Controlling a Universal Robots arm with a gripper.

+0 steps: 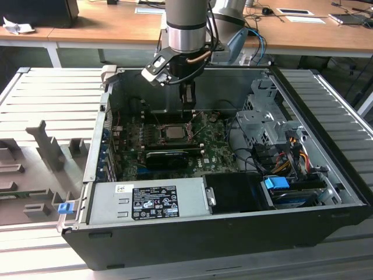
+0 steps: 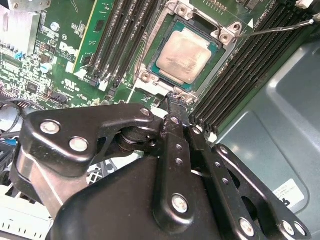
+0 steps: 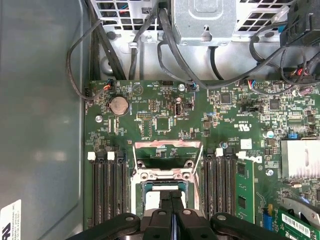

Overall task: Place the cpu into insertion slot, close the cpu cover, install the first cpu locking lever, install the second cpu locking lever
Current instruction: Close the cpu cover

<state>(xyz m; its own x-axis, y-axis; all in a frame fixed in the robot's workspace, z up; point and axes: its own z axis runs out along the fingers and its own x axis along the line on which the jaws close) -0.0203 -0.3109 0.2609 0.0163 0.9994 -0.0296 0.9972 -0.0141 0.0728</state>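
**A:** Entry: end-effector status?

**B:** The gripper (image 1: 187,108) hangs inside the open computer case (image 1: 204,239), at about 1 o'clock of the cpu (image 1: 173,132) in the exterior view. In both wrist views the fingers are pressed together with nothing held between them.

**A:** Cpu location?

**B:** It sits flat in the insertion slot (image 2: 147,76), pale face up, on the green board (image 1: 215,154). In the second wrist view the fingertips (image 2: 172,107) are just beside one corner of the slot's rim. Contact cannot be told.

**A:** Cover?

**B:** The cpu cover (image 3: 167,150) stands open, hinged away from the slot, with the board visible through its window. One locking lever (image 2: 280,29) is free and angles out over the memory slots (image 2: 240,75).

**A:** Surroundings?

**B:** In the exterior view the black expansion card (image 1: 166,156) is just beside the slot at 6 o'clock. The grey power-supply box (image 1: 148,201) is farther out at 6 o'clock, against the case wall.
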